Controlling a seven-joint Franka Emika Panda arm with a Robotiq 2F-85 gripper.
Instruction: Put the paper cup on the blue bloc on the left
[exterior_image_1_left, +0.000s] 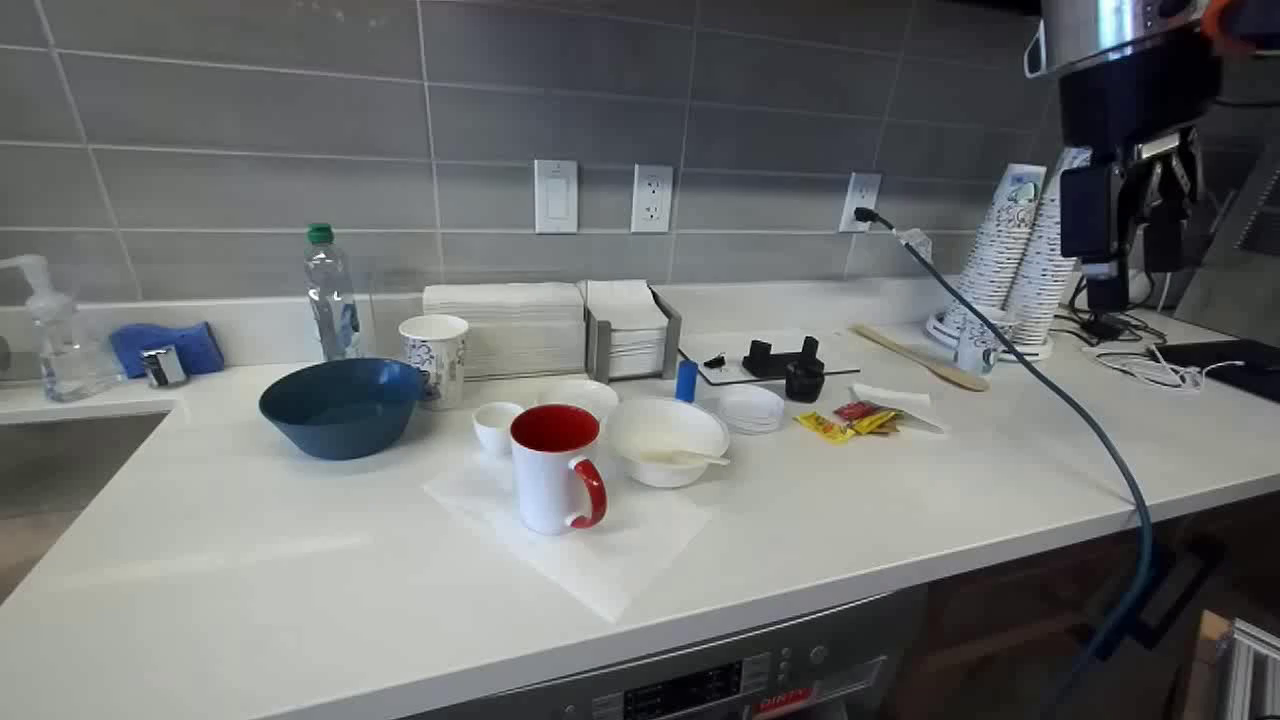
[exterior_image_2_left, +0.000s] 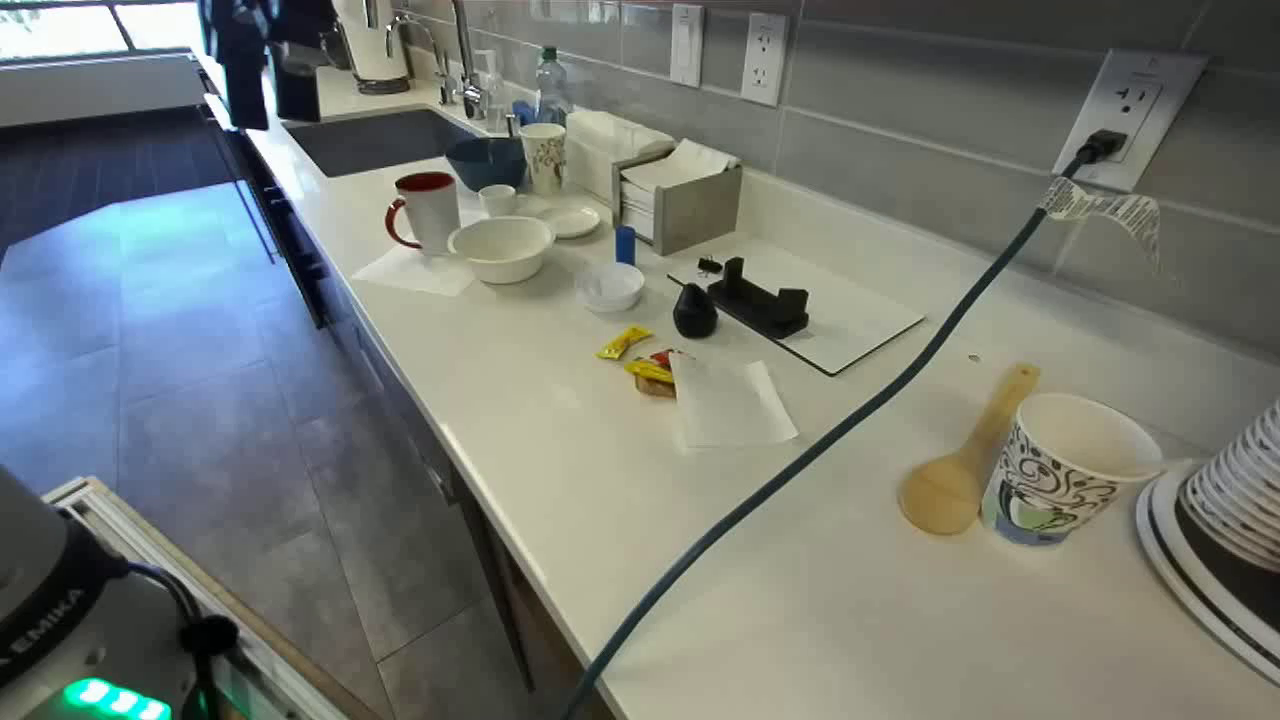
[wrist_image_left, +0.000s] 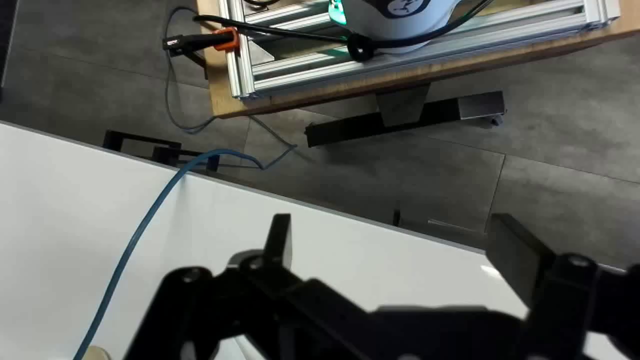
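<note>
The paper cup is a patterned cup (exterior_image_1_left: 497, 428) standing upright on the counter, also visible in an exterior view (exterior_image_2_left: 497, 200). The blue bloc (exterior_image_1_left: 686, 381) is small and stands on the counter beside the napkin holder; it also shows in an exterior view (exterior_image_2_left: 625, 245). My gripper (exterior_image_1_left: 1135, 265) hangs high above the counter, well apart from both. It also shows at the top of an exterior view (exterior_image_2_left: 272, 112). In the wrist view my gripper (wrist_image_left: 392, 220) has its fingers wide apart with nothing between them. The cup and the bloc are out of the wrist view.
The red-and-white mug (exterior_image_1_left: 552, 480) and a white bowl (exterior_image_1_left: 668, 440) with a spoon stand near a small white cup. A dark-blue bowl (exterior_image_1_left: 342, 410), patterned cup (exterior_image_1_left: 437, 360) and napkin holder (exterior_image_1_left: 668, 335) stand behind. A blue cable (exterior_image_1_left: 1060, 390) crosses the counter. Stacked cups (exterior_image_1_left: 1000, 245) stand far right.
</note>
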